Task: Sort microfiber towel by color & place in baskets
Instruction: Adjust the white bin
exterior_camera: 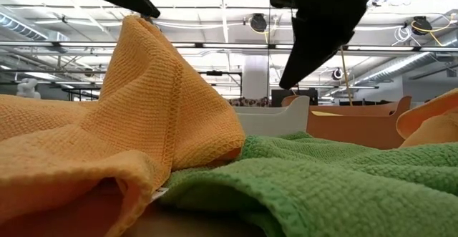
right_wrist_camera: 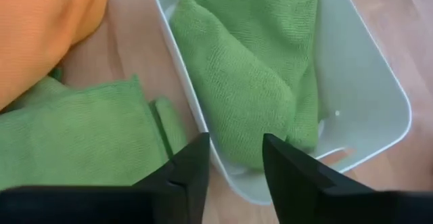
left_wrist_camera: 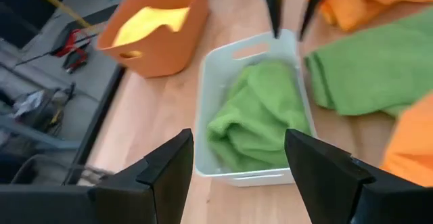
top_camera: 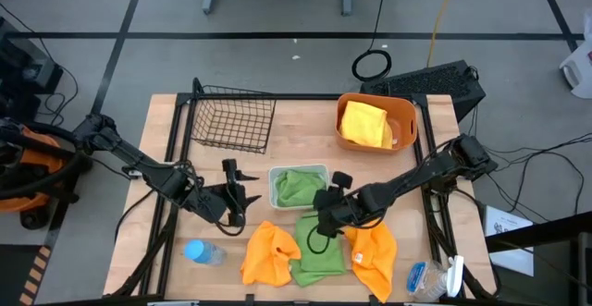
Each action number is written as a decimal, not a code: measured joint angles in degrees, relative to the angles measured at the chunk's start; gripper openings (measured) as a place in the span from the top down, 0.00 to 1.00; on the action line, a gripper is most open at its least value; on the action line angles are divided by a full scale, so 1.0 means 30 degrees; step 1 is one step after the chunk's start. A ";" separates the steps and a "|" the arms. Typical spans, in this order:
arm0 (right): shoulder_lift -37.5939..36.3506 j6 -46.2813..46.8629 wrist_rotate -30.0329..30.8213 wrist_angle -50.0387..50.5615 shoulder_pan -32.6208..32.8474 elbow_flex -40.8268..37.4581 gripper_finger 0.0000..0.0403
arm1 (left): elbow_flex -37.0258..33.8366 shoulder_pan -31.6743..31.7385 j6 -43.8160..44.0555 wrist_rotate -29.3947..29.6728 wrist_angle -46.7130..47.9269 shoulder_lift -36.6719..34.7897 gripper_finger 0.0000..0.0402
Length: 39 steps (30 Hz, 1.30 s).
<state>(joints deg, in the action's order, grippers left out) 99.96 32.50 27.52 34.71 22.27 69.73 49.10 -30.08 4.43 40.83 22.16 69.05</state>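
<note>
A green towel lies crumpled inside the white tray. A second green towel lies spread on the table, between two orange towels. Yellow cloth fills the orange tub. The black wire basket holds nothing that I can see. My right gripper is open, just above the tray's near wall and beside the flat green towel. My left gripper is open, left of the tray, holding nothing.
A blue-capped plastic bottle lies near the table's front left. A spray bottle lies at the front right corner. Bare wood shows between the wire basket and the tub, and left of the tray. In the low view an orange towel blocks much of the table.
</note>
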 joint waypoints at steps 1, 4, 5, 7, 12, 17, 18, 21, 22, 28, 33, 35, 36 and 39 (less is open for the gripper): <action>0.0000 -0.0102 0.0187 -0.0004 0.0031 0.0000 0.72 | 0.0000 0.0029 -0.0278 -0.0300 -0.0348 0.0158 0.41; 0.0155 -0.0538 0.0483 0.0169 -0.0050 0.0007 0.80 | 0.0000 0.0036 -0.1000 -0.0558 -0.0921 0.0472 0.41; 0.0182 -0.0706 0.0472 0.0422 -0.0131 0.0007 0.83 | 0.0000 0.0036 -0.1186 -0.0556 -0.1118 0.0567 0.41; 0.0292 -0.0826 0.0335 0.0673 -0.0370 0.0008 0.89 | 0.0000 0.0075 -0.1271 -0.0559 -0.1226 0.0708 0.41; 0.0419 -0.0553 -0.0787 0.1274 -0.0687 -0.0010 0.99 | 0.0000 0.0153 -0.1247 -0.0563 -0.1196 0.0708 0.41; 0.0393 0.0006 -0.1586 0.1211 -0.0636 -0.0007 0.98 | 0.0000 0.0153 -0.1261 -0.0563 -0.1148 0.0708 0.41; 0.0393 0.0108 -0.1854 0.1181 -0.0636 0.0000 0.98 | 0.0000 0.0153 -0.1261 -0.0563 -0.1148 0.0708 0.41; 0.0393 0.0508 -0.2414 0.0995 -0.0631 0.0022 1.00 | 0.0000 0.0153 -0.1254 -0.0563 -0.1148 0.0708 0.41; 0.0393 0.0561 -0.2503 0.0964 -0.0614 0.0022 1.00 | 0.0000 0.0153 -0.1254 -0.0563 -0.1151 0.0708 0.41; 0.0393 0.0609 -0.2220 0.0862 -0.0490 0.0022 0.99 | 0.0000 0.0153 -0.1254 -0.0563 -0.1182 0.0708 0.41; 0.0215 0.0609 -0.2220 0.1103 -0.0448 0.0022 0.99 | 0.0000 0.0153 -0.1254 -0.0556 -0.1184 0.0708 0.41; 0.0063 0.0609 -0.2185 0.1188 -0.0375 0.0022 0.99 | 0.0000 0.0153 -0.1247 -0.0556 -0.1177 0.0708 0.41; -0.0043 0.0625 -0.2152 0.1182 -0.0310 0.0022 0.99 | 0.0000 0.0153 -0.1246 -0.0556 -0.1171 0.0708 0.41; -0.0454 0.0969 -0.1946 0.1433 -0.0051 0.0022 0.99 | 0.0000 0.0153 -0.1240 -0.0556 -0.1147 0.0706 0.41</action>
<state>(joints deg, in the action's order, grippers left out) 98.60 35.41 21.68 39.01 22.11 69.80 49.10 -29.63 0.71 39.16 18.72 71.17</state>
